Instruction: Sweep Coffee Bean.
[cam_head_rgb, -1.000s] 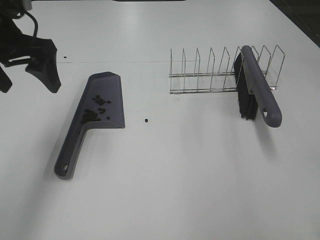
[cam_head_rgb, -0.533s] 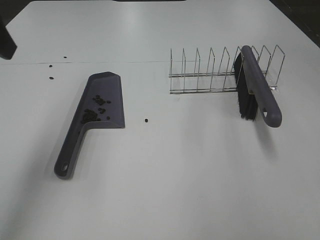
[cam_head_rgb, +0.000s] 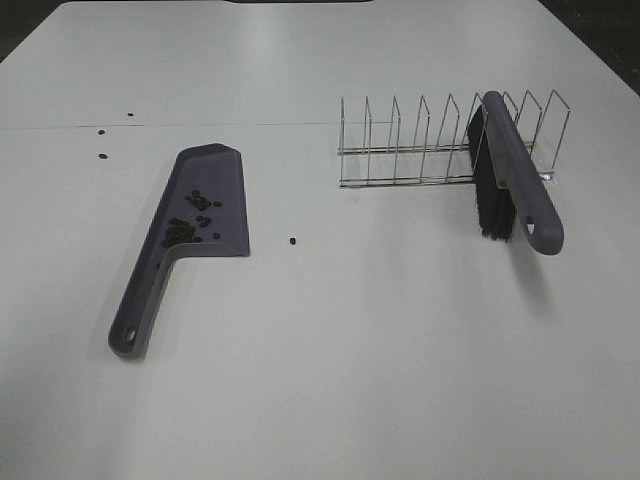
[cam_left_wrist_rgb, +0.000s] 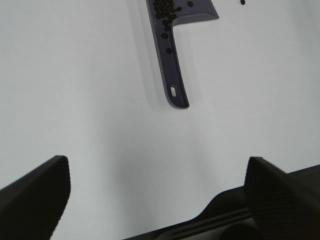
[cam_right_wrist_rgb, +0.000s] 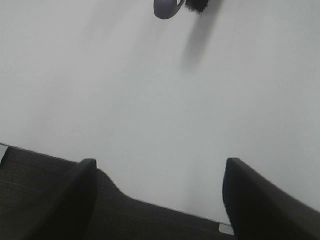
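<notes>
Both arms are pulled back off the white tabletop (cam_head_rgb: 330, 350), out of the high camera's sight. The left pincer (cam_left_wrist_rgb: 157, 195) hangs with its two dark fingers (cam_left_wrist_rgb: 35, 192) spread wide and nothing between them, only bare tabletop below. The right pincer (cam_right_wrist_rgb: 157, 192) is likewise released, its jaws well apart over the tabletop's near edge and gripping nothing.

Well ahead of the left pincer lies the purple-grey dustpan (cam_head_rgb: 190, 225), flat on the tabletop, its handle pointing back toward that pincer and its pan end farther off. Most of the coffee bean (cam_head_rgb: 188, 225) sits inside the pan, bunched in a dark cluster near where the pan narrows into the handle, with a few more spread loosely higher up in the pan; the left wrist camera shows a couple lying in the handle's channel as well. One stray bean (cam_head_rgb: 292, 241) rests on the tabletop just beside the pan's corner, on the side toward the right pincer. Three more strays (cam_head_rgb: 101, 156) lie beyond the dustpan, farther from the left pincer.

Well ahead of the right pincer, the brush (cam_head_rgb: 520, 175) leans tilted in a wire rack (cam_head_rgb: 420, 150), bristles downward, its handle end reaching back toward that pincer.
</notes>
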